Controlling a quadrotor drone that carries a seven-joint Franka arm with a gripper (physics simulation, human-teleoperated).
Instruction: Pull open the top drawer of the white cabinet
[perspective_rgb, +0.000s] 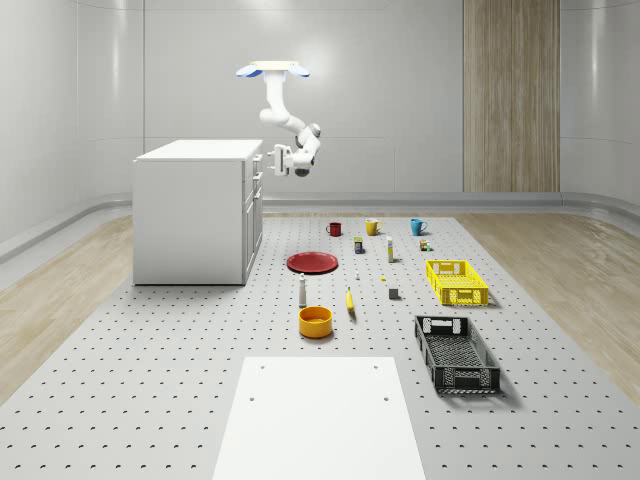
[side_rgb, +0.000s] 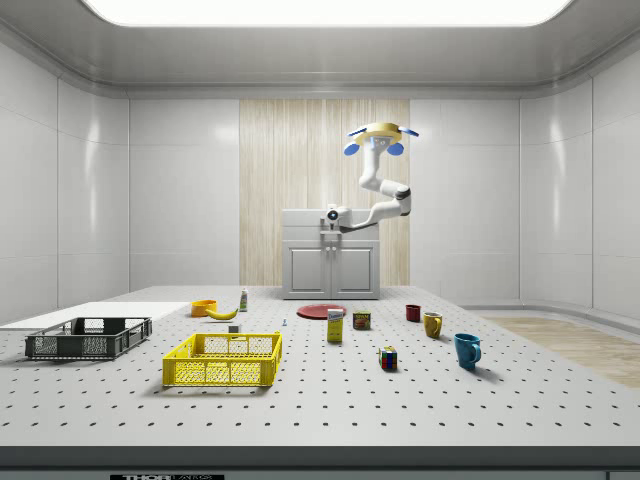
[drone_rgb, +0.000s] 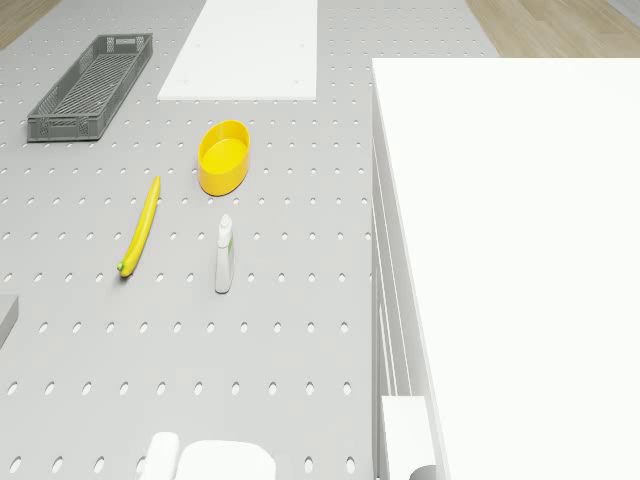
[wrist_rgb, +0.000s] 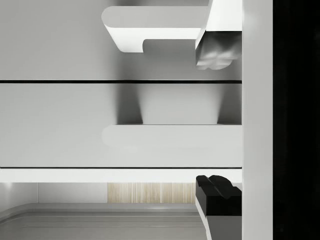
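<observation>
We see the fingertips (wrist_rgb: 216, 52) spread wide apart in the wrist view, dark rubbery pads on white bodies, one on each side of a smooth white bar handle (wrist_rgb: 170, 138); whether the pads touch it we cannot tell. That handle sits on a flat white drawer front, with a second rounded handle beyond a thin dark seam. In the whole-scene view the gripper (perspective_rgb: 279, 159) is level with the top drawer (perspective_rgb: 257, 161) of the white cabinet (perspective_rgb: 195, 212), a plain boxy block with a matte top, standing on the perforated grey table (perspective_rgb: 150, 370). The jointed white arm (perspective_rgb: 288, 118) curves up to the drone (perspective_rgb: 273, 69), which hovers just off the cabinet's drawer side, above the table. Nearby lie a red plate (perspective_rgb: 312, 263), a round yellow bowl (perspective_rgb: 315, 321), a slim banana (perspective_rgb: 350, 300) and a small white bottle (perspective_rgb: 302, 290).
</observation>
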